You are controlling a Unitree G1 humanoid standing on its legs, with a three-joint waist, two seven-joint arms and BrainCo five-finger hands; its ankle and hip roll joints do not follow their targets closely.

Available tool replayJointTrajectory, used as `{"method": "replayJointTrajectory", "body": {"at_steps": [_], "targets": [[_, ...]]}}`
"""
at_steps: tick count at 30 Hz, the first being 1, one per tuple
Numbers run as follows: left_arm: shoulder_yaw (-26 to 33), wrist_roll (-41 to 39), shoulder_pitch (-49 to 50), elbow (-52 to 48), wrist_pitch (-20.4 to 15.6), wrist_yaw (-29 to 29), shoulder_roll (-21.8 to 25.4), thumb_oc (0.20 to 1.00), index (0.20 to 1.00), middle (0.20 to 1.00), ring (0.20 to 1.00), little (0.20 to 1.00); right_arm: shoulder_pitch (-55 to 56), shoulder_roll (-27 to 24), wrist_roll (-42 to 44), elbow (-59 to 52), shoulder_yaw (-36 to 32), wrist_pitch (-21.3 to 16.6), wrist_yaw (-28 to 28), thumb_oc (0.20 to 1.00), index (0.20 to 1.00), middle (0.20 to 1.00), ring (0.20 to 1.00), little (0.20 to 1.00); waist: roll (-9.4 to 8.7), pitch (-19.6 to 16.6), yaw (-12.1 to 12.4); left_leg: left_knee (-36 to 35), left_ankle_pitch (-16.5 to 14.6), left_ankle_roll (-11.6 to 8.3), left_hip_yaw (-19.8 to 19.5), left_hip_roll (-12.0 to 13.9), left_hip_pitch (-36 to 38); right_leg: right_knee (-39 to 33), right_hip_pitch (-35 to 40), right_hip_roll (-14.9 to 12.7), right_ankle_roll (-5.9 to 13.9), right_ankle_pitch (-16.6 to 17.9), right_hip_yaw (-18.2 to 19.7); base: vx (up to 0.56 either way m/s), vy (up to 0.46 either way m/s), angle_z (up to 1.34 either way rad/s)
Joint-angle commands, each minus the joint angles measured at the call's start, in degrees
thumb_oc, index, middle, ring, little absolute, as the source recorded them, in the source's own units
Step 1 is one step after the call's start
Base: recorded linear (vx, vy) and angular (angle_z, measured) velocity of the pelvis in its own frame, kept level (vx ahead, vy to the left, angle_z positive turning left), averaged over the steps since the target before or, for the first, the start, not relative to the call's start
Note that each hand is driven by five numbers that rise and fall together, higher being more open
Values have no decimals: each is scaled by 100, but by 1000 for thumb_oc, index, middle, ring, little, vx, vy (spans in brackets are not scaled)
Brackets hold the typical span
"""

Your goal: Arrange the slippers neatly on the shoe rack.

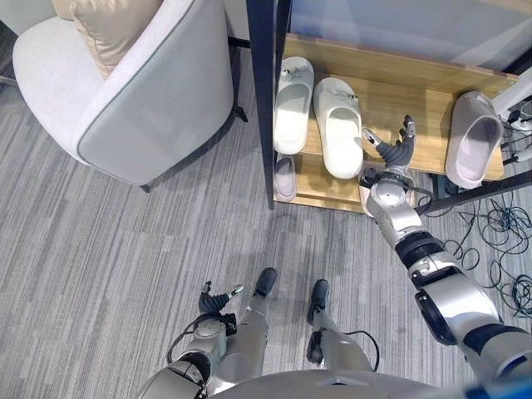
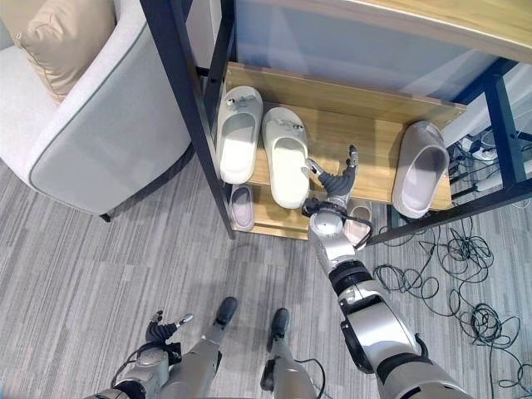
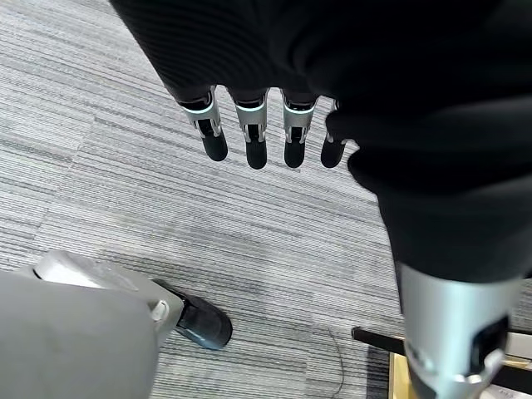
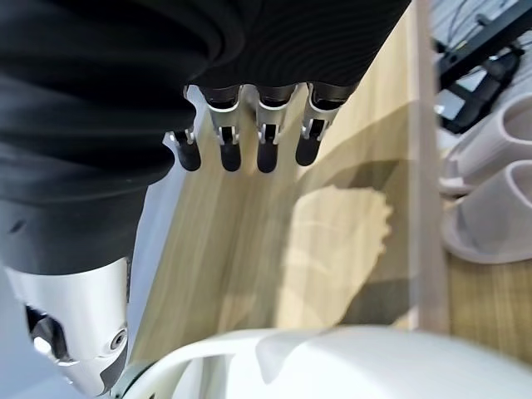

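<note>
Rack (image 1: 391, 100) of pale wood on a dark frame, at twelve o'clock from the robot, carrying the white slippers. Two slippers lie side by side on the upper shelf: the left slipper (image 1: 293, 104) next to the frame post and the middle slipper (image 1: 338, 125) just beside it, at its three o'clock, set a little nearer the front edge. A third slipper (image 1: 474, 137) rests well apart at the shelf's three o'clock end, overhanging the front edge. On the lower shelf, a grey slipper (image 1: 285, 176) shows below the left pair, and another pale slipper (image 2: 357, 223) shows beneath the right forearm.

The right hand (image 1: 397, 151) is raised over the bare shelf between the middle and third slippers, fingers spread wide and straight, holding nothing. The left hand (image 1: 214, 301) hangs low at seven o'clock over the grey carpet (image 1: 125, 249), fingers relaxed and empty. A grey armchair (image 1: 150, 91) with a beige cushion (image 1: 104, 25) stands at ten o'clock.
</note>
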Motion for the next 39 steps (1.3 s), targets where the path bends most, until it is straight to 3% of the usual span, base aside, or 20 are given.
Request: {"method": "replayJointTrajectory", "body": {"at_steps": [1, 10, 20, 27, 39], "targets": [[184, 430, -132, 395, -79, 46, -54, 1000, 1000, 1000, 1000, 1000, -362, -268, 196, 26, -323, -695, 185, 1000, 1000, 1000, 1000, 1000, -16, 67, 16, -498, -436, 24, -254, 141, 456, 32, 606, -153, 386, -554, -164, 0, 0, 0], [317, 814, 81, 393, -149, -192, 79, 1000, 1000, 1000, 1000, 1000, 158, -328, 895, 90, -337, -950, 1571, 1000, 1000, 1000, 1000, 1000, 42, 26, 103, -498, -440, 21, -250, 151, 500, 32, 638, -153, 389, -577, -173, 0, 0, 0], [546, 956, 158, 397, -102, -347, 76, 1000, 1000, 1000, 1000, 1000, 1317, 8, 623, -949, -121, -917, 2146, 1000, 1000, 1000, 1000, 1000, 85, -65, 15, -498, -458, 14, -261, 173, 600, 32, 765, -156, 379, -605, -224, 0, 0, 0], [712, 911, 181, 417, 3, -375, 74, 1000, 1000, 1000, 1000, 1000, 1910, 62, 341, -1858, 205, -595, 2351, 1000, 1000, 1000, 1000, 1000, 36, -128, -34, -498, -470, 22, -254, 203, 641, 32, 823, -168, 378, -612, -255, 0, 0, 0], [645, 1008, 233, 475, 23, -414, 87, 1000, 1000, 1000, 1000, 1000, 1574, 240, 600, -1354, 369, -571, 2631, 1000, 1000, 1000, 1000, 1000, 65, -181, 50, -498, -473, 31, -258, 157, 679, 32, 852, -204, 374, -631, -300, -1, 2, 0]]}}
